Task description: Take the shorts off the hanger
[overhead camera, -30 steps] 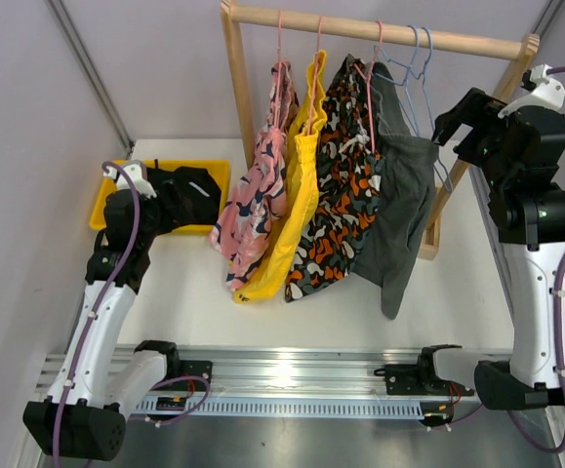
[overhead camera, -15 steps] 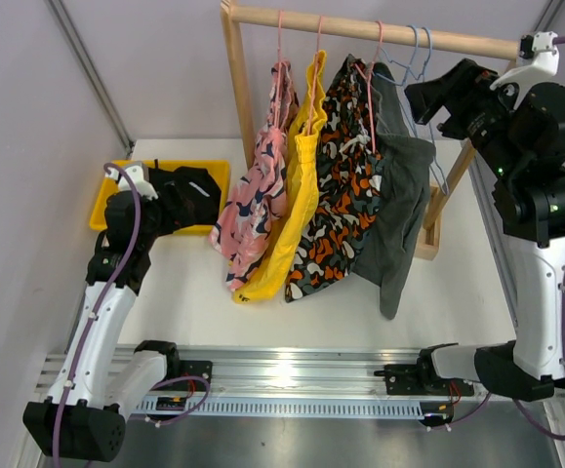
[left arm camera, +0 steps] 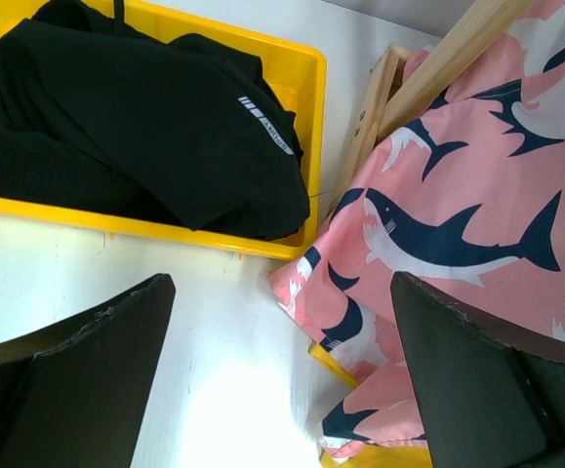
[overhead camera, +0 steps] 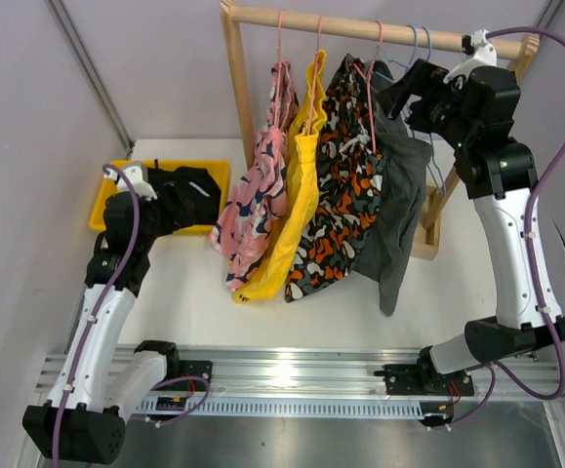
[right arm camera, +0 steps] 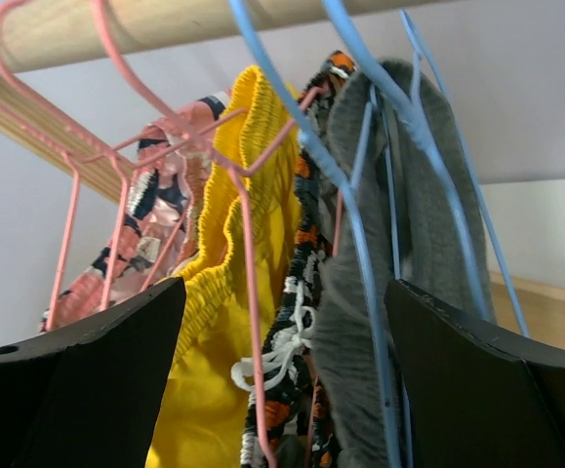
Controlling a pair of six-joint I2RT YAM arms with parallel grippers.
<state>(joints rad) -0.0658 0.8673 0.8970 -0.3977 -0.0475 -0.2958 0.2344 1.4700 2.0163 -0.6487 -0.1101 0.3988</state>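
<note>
Four pairs of shorts hang on the wooden rail (overhead camera: 360, 27): pink shark-print (overhead camera: 253, 195), yellow (overhead camera: 297, 185), camouflage (overhead camera: 336, 195) and grey (overhead camera: 404, 195). The black shorts (overhead camera: 186, 195) lie in the yellow bin (overhead camera: 220, 174). My right gripper (overhead camera: 399, 90) is open, up at the grey shorts' top by the blue hangers (overhead camera: 421, 58). In the right wrist view its gripper (right arm camera: 287, 380) stands wide around the grey waistband (right arm camera: 355, 322), the blue hanger wire (right arm camera: 360, 224) and the camouflage drawstring (right arm camera: 282, 361). My left gripper (left arm camera: 277, 390) is open and empty over the table, beside the bin (left arm camera: 306, 88) and pink shorts (left arm camera: 458, 224).
The rack's wooden posts (overhead camera: 238, 88) stand at the back left and right (overhead camera: 438, 210). Pink hangers (right arm camera: 233, 175) carry the three left pairs. A rail with the arm bases (overhead camera: 292, 375) runs along the near edge. White table (overhead camera: 184, 292) lies in front of the rack.
My right arm has swung left and up from beside the rack's right post to the grey shorts and blue hangers. The left arm has not moved.
</note>
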